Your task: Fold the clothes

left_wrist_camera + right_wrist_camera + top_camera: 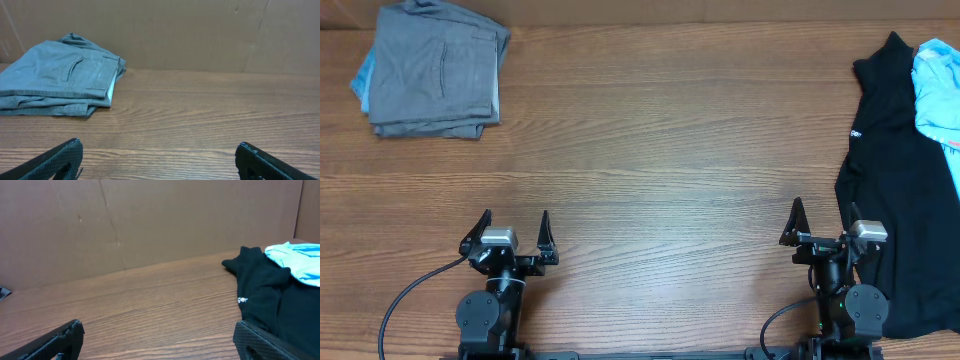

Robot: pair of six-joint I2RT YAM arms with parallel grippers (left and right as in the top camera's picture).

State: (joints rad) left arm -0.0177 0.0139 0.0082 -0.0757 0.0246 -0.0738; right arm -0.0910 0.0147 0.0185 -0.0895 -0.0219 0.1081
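Sitting at the 3 o'clock edge of the table (pixel 660 150), the black shirt (pixel 895 200) lies spread out, with a light blue cloth (pixel 935 85) on its top corner. Some folded grey pants (pixel 435 70) rest at 10 o'clock. The left gripper (pixel 515 218) at 7 o'clock and the right gripper (pixel 826 213) at 5 o'clock are both wide open, holding nothing.

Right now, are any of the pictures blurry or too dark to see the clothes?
Overhead: the light is even and sharp with no glare, but the black shirt is so dark its folds barely show. Left wrist: the grey pile is crisp, with a soft shadow along its edge. Right wrist: the light blue garment looks bright, and the shirt's small white lettering stands out.
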